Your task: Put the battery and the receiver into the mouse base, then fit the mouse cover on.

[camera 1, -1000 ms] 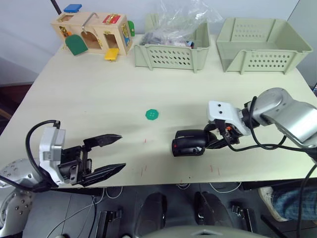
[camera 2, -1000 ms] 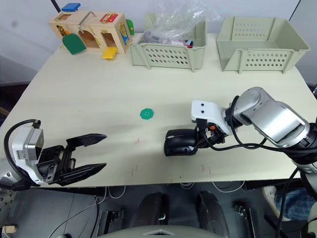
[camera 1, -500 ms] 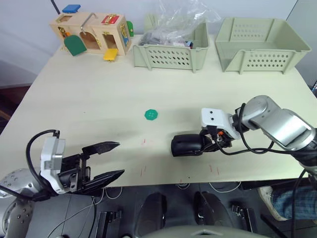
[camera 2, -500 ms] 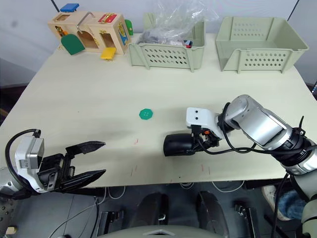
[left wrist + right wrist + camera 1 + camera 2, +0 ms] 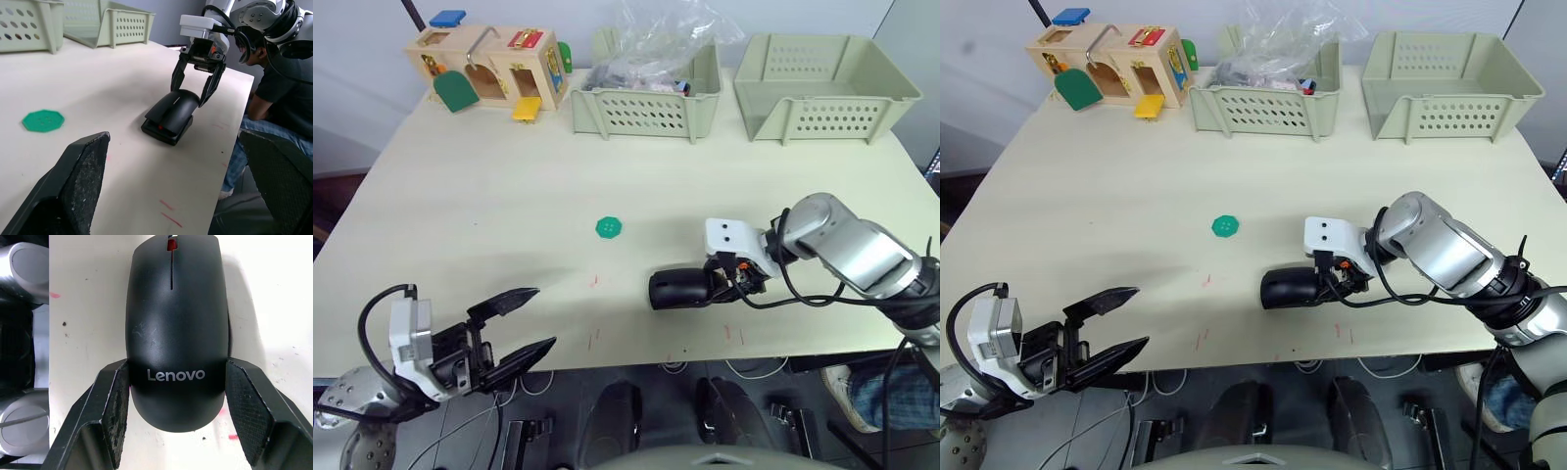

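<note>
The mouse stands not yet fully assembled on the table near the front right. Its glossy black mouse cover [image 5: 175, 318] sits on the mouse base [image 5: 165, 133], and a red patch shows at the nose. My right gripper [image 5: 177, 363] is shut on the mouse's rear, one finger pressing each side; the left wrist view shows that gripper [image 5: 190, 95] straddling the mouse from behind. My left gripper [image 5: 540, 318] hangs open with nothing in it at the table's front left edge, far from the mouse. The battery and the receiver are hidden.
A green disc [image 5: 610, 227] lies mid-table, left of the mouse. Two pale green baskets [image 5: 646, 108] [image 5: 818, 108] and a wooden toy box [image 5: 494, 69] line the back edge. A person [image 5: 288, 88] sits beyond the table's right edge.
My left gripper has sunk lower at the front edge, still open. My right arm has swung closer over the table while its gripper stays on the mouse, which has barely moved.
</note>
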